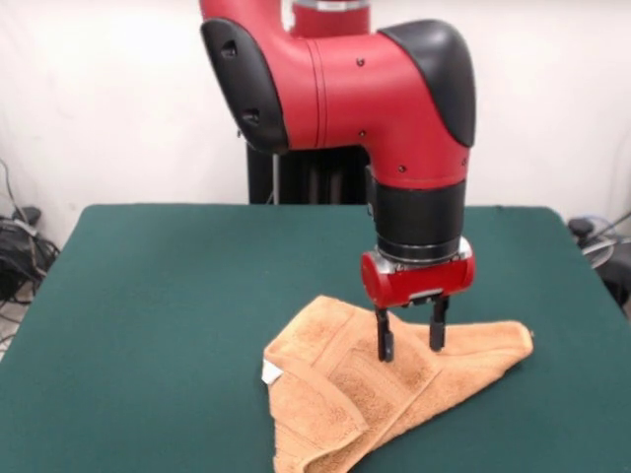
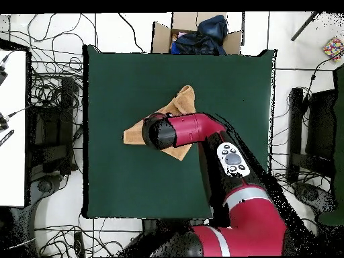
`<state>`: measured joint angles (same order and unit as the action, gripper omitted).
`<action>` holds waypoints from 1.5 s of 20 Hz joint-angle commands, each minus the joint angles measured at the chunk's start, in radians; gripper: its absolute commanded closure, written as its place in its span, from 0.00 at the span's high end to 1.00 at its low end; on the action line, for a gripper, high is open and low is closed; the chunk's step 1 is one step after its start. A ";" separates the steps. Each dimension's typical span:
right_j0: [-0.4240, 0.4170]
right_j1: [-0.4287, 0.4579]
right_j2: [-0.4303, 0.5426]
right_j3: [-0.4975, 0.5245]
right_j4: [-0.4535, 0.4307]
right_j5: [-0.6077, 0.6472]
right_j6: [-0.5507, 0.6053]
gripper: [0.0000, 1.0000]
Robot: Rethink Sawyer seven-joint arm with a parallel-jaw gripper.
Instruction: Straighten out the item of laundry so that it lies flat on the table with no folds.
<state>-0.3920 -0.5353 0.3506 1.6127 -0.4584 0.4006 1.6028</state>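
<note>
Orange-tan terry-cloth towel (image 1: 394, 379) lies folded over itself in a rough triangle near the middle of the dark green felt table (image 1: 177, 296) — not yet flat. Red-and-black gripper (image 1: 410, 345) hovers just above it, fingers parted, holding nothing — straightening remains.

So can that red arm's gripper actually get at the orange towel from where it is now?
Probably yes. The gripper hangs right over the middle of the folded towel, fingers open, with tips at or just above the cloth. Nothing else lies on the green table to block it.
</note>
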 commanded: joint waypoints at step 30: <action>0.128 0.120 -0.169 0.095 -0.043 -0.254 0.171 1.00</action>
<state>-0.2897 -0.4723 0.2241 1.6649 -0.4946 0.1897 1.6028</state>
